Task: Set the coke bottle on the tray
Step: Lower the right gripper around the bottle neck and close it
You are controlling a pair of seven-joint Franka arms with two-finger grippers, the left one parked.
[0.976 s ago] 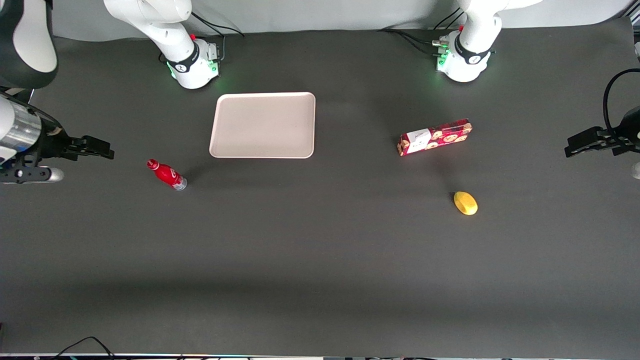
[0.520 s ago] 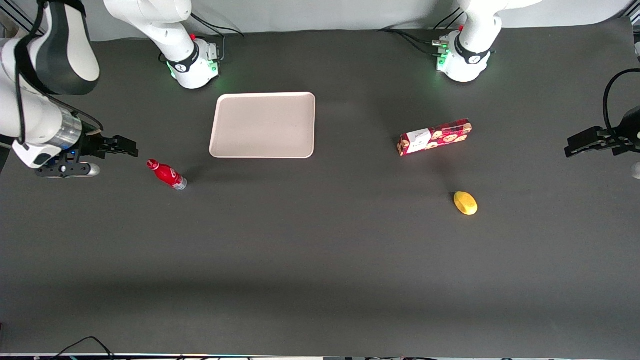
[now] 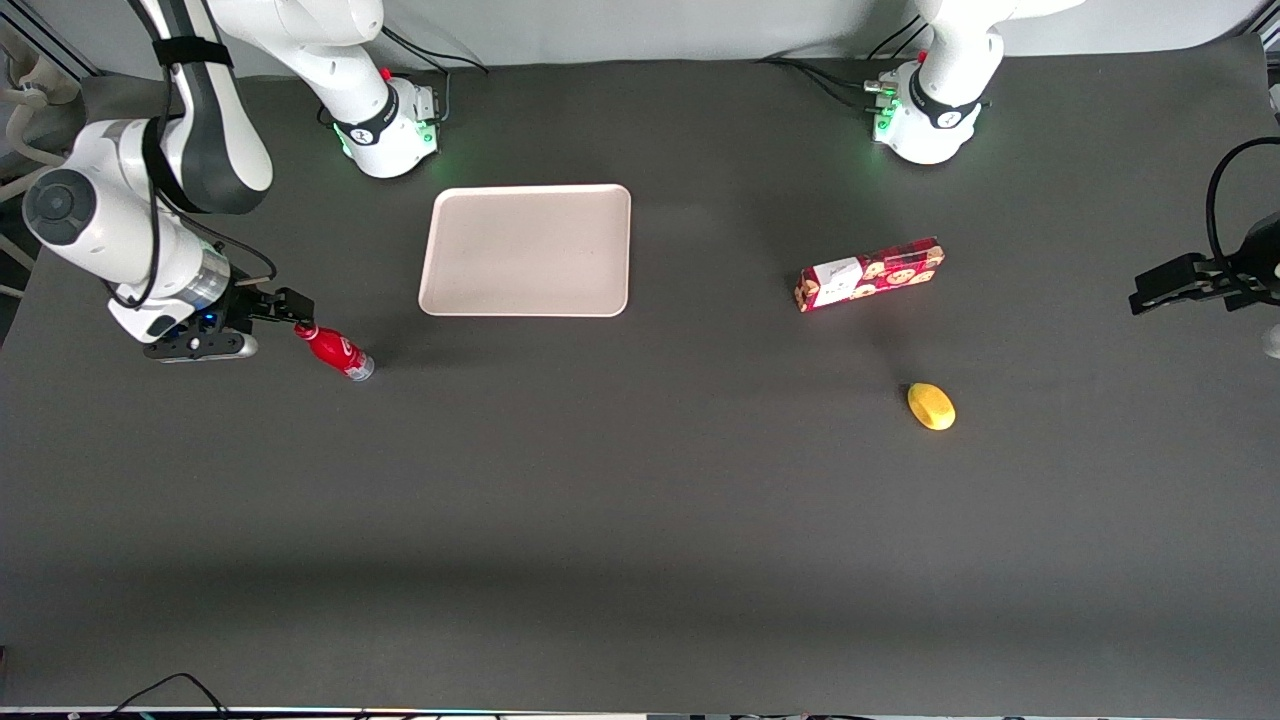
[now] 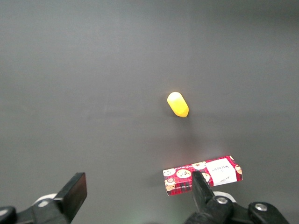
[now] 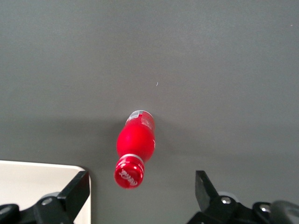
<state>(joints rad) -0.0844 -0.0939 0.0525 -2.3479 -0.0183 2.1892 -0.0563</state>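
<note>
Jaws spread wide on the right arm's gripper (image 3: 297,307), nothing between them yet, and they hang above the coke bottle (image 3: 334,350) with its cap just off the fingertips. From the wrist camera the picture is clear: the two dark fingers (image 5: 74,191) stand apart, and the coke bottle (image 5: 133,149) sits in the gap between them, nearer one finger than the other, red cap toward the lens and silvery base down on the worktop (image 3: 640,520). So the bottle stands upright, long axis running up toward the camera, only looking tipped because of the viewing angle. That is the relation that counts: the target lies below the gripper and a touch off centre, so my read is that a small sideways correction and a straight descent would bring the fingers around the neck or body. It is slim and tall, and a nudge from one finger could topple it.

Moving outward, the tray (image 3: 527,250) lies flat nearby, farther from the front camera than the bottle and toward the parked arm's end from it; its rounded corner (image 5: 44,179) shows beside one finger. It holds nothing. The bottle is not on it, so the placing step is all to come.

Well off toward the parked arm's end lie a red cookie box (image 3: 870,273) and a yellow lemon-like piece (image 3: 931,406), both clear of the route.
</note>
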